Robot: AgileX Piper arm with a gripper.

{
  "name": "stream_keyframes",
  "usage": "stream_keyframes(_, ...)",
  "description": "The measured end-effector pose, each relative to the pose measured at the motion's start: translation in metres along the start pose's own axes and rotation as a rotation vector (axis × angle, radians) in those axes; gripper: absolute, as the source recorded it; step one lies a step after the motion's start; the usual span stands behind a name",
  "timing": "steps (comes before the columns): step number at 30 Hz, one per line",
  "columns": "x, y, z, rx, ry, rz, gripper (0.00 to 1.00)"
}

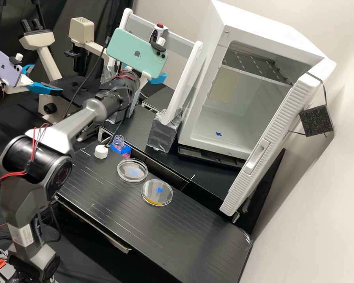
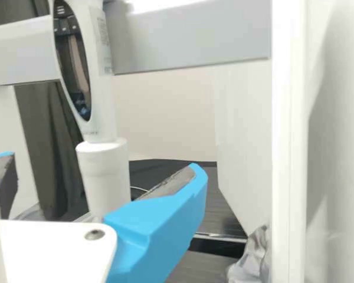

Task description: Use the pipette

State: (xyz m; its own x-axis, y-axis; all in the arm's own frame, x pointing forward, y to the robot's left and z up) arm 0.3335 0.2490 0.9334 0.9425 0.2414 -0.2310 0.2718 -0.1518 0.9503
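Note:
In the high view the gripper (image 1: 158, 79) is at the white rack, largely behind the phone on the wrist. The pipette (image 1: 159, 32), with a red button on top, hangs upright from the rack's grey crossbar. In the wrist view the gripper (image 2: 100, 165) is open, one blue finger on either side of the pipette (image 2: 104, 177); a gap separates the left finger from its white body, and the right finger overlaps its lower part. Two round clear dishes (image 1: 132, 170) (image 1: 157, 192) lie on the bench beside a clear bottle (image 1: 118, 141) and a white cap (image 1: 101, 151).
The rack's white post (image 1: 184, 86) stands right of the gripper, its foot wrapped in silver tape. Beyond it is a white incubator (image 1: 240, 118) with its door open. A microscope (image 1: 47, 51) and a second arm (image 1: 6, 74) are at the left.

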Motion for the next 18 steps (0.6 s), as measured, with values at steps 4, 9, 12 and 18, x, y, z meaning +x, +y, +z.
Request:
stream_keyframes(4, -0.038, 0.001, 0.007, 0.008, 0.013, 0.045, 1.00)
stream_keyframes(9, -0.104, -0.002, 0.007, -0.013, 0.007, 0.136, 1.00)
stream_keyframes(12, -0.148, -0.008, 0.011, -0.038, 0.035, 0.168, 1.00)
stream_keyframes(18, -0.180, -0.029, 0.037, -0.005, 0.044, 0.133, 1.00)
